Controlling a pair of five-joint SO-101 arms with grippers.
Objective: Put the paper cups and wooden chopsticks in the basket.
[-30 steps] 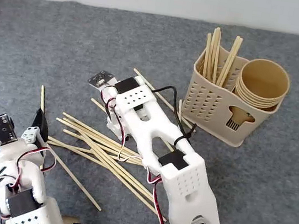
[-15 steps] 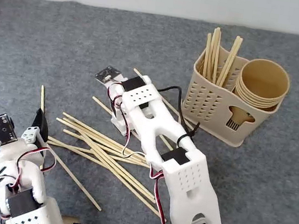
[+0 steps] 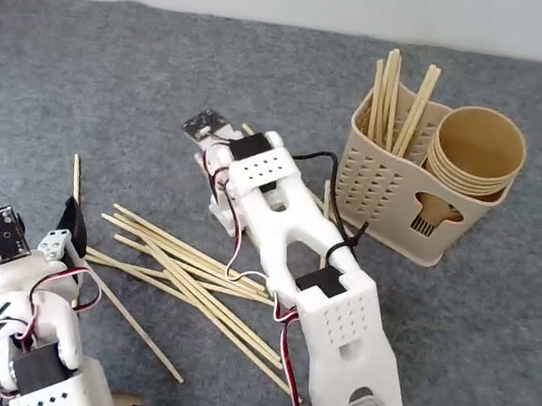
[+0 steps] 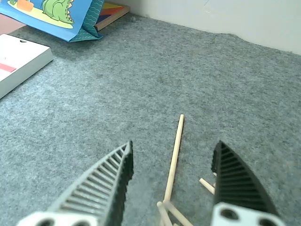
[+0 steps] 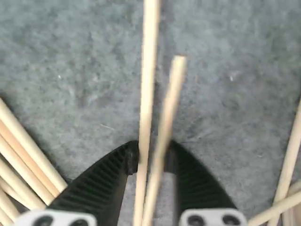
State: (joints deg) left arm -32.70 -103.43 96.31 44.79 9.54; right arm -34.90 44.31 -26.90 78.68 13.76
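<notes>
The beige slotted basket (image 3: 393, 195) stands at the back right. It holds a stack of paper cups (image 3: 475, 151) and several upright wooden chopsticks (image 3: 398, 90). More chopsticks (image 3: 181, 266) lie fanned on the grey mat between the arms. My right gripper (image 5: 153, 150) is shut on two chopsticks (image 5: 148, 94), which stick out past its tips above the mat. The right arm (image 3: 255, 171) stretches over the pile. My left gripper (image 4: 174, 146) is open at the near left, its tips either side of a chopstick (image 4: 175, 155) lying on the mat (image 3: 77, 176).
The grey mat (image 3: 118, 70) covers the table up to a white wall behind. A picture book (image 4: 61, 14) and a white box (image 4: 19, 61) lie at the mat's edge in the left wrist view.
The right arm has moved away from me and slightly toward the basket, carrying its chopsticks off the pile. The left arm has stayed still.
</notes>
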